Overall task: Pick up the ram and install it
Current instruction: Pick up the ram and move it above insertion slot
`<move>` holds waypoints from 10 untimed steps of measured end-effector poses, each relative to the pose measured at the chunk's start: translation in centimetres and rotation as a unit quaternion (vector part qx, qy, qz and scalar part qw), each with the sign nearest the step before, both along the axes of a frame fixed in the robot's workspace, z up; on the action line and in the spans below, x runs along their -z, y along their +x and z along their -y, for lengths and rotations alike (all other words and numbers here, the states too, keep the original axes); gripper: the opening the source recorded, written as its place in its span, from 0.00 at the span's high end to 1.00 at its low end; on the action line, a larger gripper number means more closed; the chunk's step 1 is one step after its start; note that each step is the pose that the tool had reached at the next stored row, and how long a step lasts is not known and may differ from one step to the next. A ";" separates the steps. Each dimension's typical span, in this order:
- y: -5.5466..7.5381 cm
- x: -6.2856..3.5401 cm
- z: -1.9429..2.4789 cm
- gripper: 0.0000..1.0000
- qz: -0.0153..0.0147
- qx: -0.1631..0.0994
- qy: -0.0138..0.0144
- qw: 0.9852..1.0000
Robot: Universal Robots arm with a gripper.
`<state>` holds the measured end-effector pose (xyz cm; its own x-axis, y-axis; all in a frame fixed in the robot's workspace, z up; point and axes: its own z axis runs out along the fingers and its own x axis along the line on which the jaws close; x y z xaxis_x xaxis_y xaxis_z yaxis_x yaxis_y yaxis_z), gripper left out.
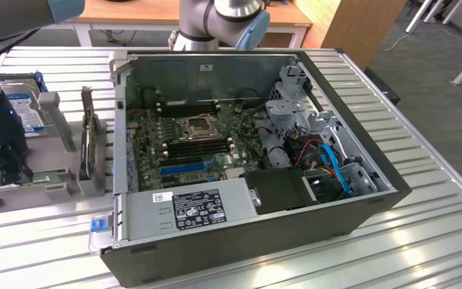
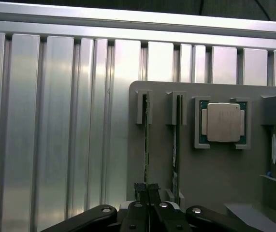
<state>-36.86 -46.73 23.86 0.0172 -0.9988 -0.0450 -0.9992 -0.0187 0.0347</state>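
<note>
Ram [image 2: 146, 140] stands edge-up in gray holder [image 2: 215, 174]; my gripper [image 2: 146, 189] is clamped on it, at 9 o'clock of the open computer case [image 1: 215, 259], exterior view.

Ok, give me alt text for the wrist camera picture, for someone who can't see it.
The gripper is shut on the edge of the ram, a thin green stick standing on edge in a slot of a grey holder. A second stick stands in the next slot, with a square silver processor beyond it, all on a ribbed metal table.
</note>
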 end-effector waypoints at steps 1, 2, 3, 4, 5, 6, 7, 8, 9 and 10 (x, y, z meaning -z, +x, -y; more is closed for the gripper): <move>0.0 -0.29 0.00 0.88 0.000 0.000 0.000 1.000; 0.0 -0.57 0.00 0.88 0.000 0.000 0.000 1.000; 0.0 -0.88 0.00 0.88 0.000 0.000 0.000 1.000; 0.0 -1.20 0.00 0.88 0.000 0.000 0.000 1.000; 0.1 -1.50 0.00 0.88 0.000 0.000 0.000 1.000; 0.1 -1.80 0.00 0.88 0.000 0.000 0.000 1.000; 0.1 -2.10 0.00 0.88 0.000 0.000 0.000 1.000; 0.1 -2.38 0.00 0.88 0.000 0.000 0.000 1.000; 0.1 -2.63 0.00 0.88 0.000 0.000 0.000 1.000; 0.1 -2.89 0.00 0.88 0.000 0.000 0.000 1.000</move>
<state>-36.76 -46.73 26.74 0.0172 -0.9989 -0.0446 -0.9992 -0.0187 0.0351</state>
